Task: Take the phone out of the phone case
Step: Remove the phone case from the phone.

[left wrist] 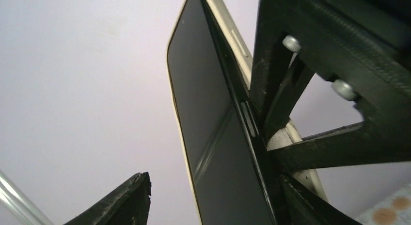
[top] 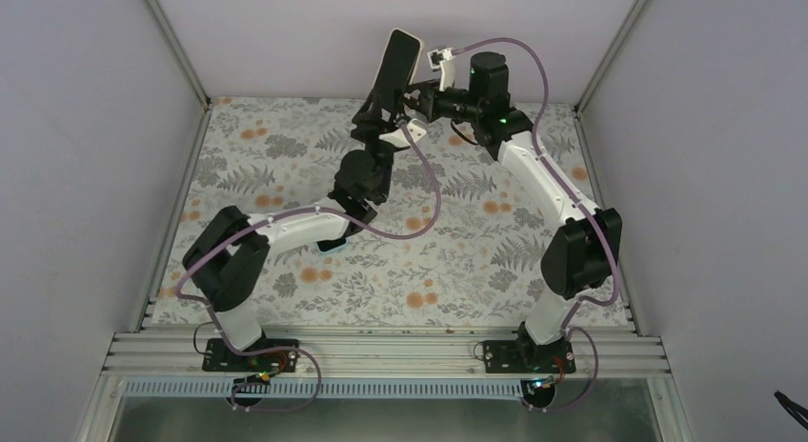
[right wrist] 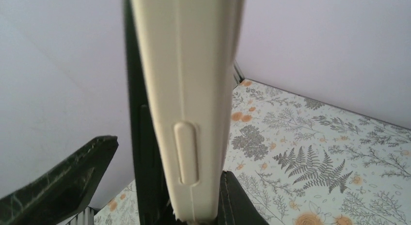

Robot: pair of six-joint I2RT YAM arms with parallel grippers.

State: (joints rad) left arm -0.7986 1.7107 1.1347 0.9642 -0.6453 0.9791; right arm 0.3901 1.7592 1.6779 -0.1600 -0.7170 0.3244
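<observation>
The black phone (top: 395, 66) in its cream case (top: 412, 44) is held upright in the air near the back wall. In the left wrist view its dark screen (left wrist: 213, 128) stands between my fingers, with the cream case edge (left wrist: 232, 36) behind it. My left gripper (top: 379, 107) is open: its left finger (left wrist: 126, 200) is well apart from the screen. My right gripper (top: 416, 91) grips from the side. In the right wrist view the case side (right wrist: 189, 113) has come partly away from the black phone edge (right wrist: 143, 152), and the right finger (right wrist: 242, 200) presses on the case.
The floral table cover (top: 457, 261) lies far below the phone. The back wall (top: 314, 32) is close behind it, with metal frame posts (top: 176, 42) at the corners. The right gripper's black finger frame (left wrist: 320, 45) crowds the right of the left wrist view.
</observation>
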